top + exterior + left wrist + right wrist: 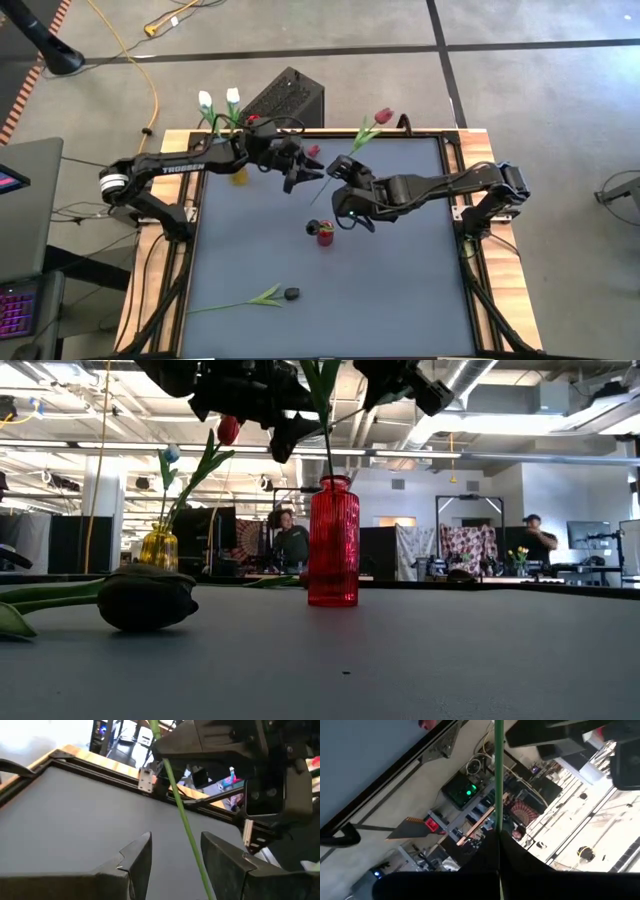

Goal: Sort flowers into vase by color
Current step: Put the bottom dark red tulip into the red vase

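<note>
A red tulip (383, 117) on a long green stem (498, 780) is held above the middle of the table (400, 290), its bud reaching past the far edge; the stem slants down from it toward the red vase (332, 542), and its lower end hangs free in the air above the vase mouth. The right gripper (341, 168) is clamped tight on that stem, its dark fingers (485, 855) pressed together around it in its own wrist view. The left gripper (297, 176) hovers just beside it with jaws partly apart, the stem passing between its fingers (137, 857) without clear contact. In the low view both grippers are cut off at the upper edge, so only dark shapes show. The red vase stands near the table's centre, and from above it is small and its contents are hard to read. A yellow vase (158, 547) near the far left edge holds two white tulips (218, 98), largely screened by the left arm from above. A near-black tulip (290, 294) lies flat near the front edge, its stem pointing left. Blurred people sit in the room beyond.
</note>
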You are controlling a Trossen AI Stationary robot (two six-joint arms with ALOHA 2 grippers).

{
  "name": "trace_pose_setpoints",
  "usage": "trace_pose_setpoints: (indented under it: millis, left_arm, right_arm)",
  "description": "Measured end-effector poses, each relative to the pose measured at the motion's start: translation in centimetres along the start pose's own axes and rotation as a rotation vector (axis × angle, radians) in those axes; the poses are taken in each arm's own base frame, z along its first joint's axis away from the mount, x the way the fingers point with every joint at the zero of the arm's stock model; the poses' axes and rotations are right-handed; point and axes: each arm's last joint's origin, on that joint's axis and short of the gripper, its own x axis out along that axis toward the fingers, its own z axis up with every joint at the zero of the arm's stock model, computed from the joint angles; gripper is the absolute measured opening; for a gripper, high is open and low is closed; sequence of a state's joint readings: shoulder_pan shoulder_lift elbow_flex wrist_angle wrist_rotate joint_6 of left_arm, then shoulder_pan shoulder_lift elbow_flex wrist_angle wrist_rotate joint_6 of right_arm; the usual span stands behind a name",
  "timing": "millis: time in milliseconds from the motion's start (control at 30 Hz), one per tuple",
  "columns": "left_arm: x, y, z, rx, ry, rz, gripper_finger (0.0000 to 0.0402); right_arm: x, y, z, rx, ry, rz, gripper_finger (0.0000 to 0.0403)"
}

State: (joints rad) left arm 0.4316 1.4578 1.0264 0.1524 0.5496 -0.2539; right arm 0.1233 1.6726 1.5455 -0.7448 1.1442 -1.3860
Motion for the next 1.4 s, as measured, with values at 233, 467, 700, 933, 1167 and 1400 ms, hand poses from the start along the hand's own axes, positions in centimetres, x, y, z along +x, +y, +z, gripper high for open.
trace_pose_setpoints:
  millis: [233,467,700,933,1167,1400]
  left_arm:
    - [0.0,-0.2,0.1,-0.043,0.003,-0.058,0.0158]
    - [0.0,-0.3,0.1,-0.043,0.005,-0.078,0.0158]
    - [0.0,-0.4,0.1,-0.042,0.015,-0.114,0.0157]
    - [0.0,-0.4,0.1,-0.031,0.016,-0.113,0.0152]
    - [0.0,-0.4,0.1,-0.025,0.012,-0.11,0.0087]
    - [0.0,-0.3,0.0,-0.001,0.015,-0.107,0.0008]
  right_arm:
    - [0.2,-0.8,0.1,0.004,-0.039,-0.032,0.0016]
    - [0.4,-1.8,0.2,0.01,-0.102,-0.084,0.0016]
    - [1.3,-1.8,-0.2,-0.001,-0.122,-0.071,0.0016]
    - [1.4,-1.8,-0.1,-0.005,-0.177,-0.071,0.0016]
    - [1.4,-1.8,-0.1,-0.004,-0.178,-0.072,0.0016]
    - [1.4,-1.9,0.0,0.001,-0.178,-0.075,0.0024]
